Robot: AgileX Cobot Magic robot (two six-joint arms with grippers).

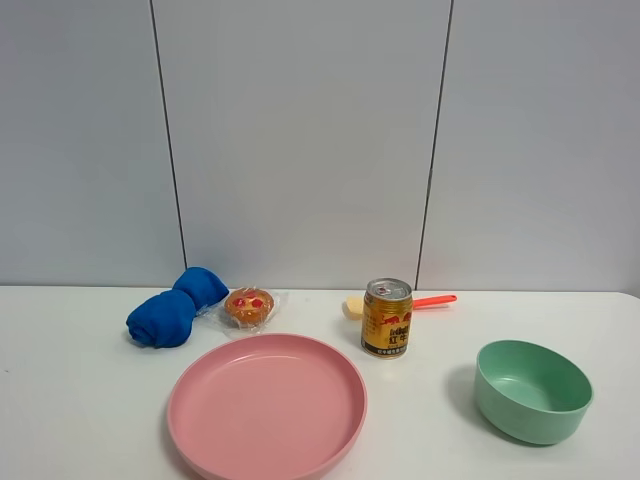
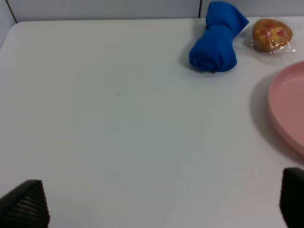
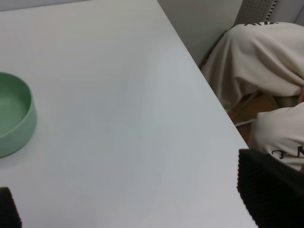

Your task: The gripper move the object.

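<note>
On the white table (image 1: pixel 90 400) lie a rolled blue cloth (image 1: pixel 176 309), a plastic-wrapped pastry (image 1: pixel 249 306), a gold drink can (image 1: pixel 387 318), an orange-handled spoon (image 1: pixel 430 301) behind the can, a pink plate (image 1: pixel 266 406) and a green bowl (image 1: pixel 531 390). Neither arm shows in the high view. My left gripper (image 2: pixel 156 209) is open and empty over bare table, well short of the blue cloth (image 2: pixel 214 38), the pastry (image 2: pixel 271 34) and the plate's rim (image 2: pixel 287 109). My right gripper (image 3: pixel 137 204) is open and empty near the table's right edge, apart from the green bowl (image 3: pixel 14 114).
A grey panelled wall (image 1: pixel 300 140) stands behind the table. In the right wrist view the table's right edge (image 3: pixel 209 90) drops off beside a person in white clothing (image 3: pixel 266 57).
</note>
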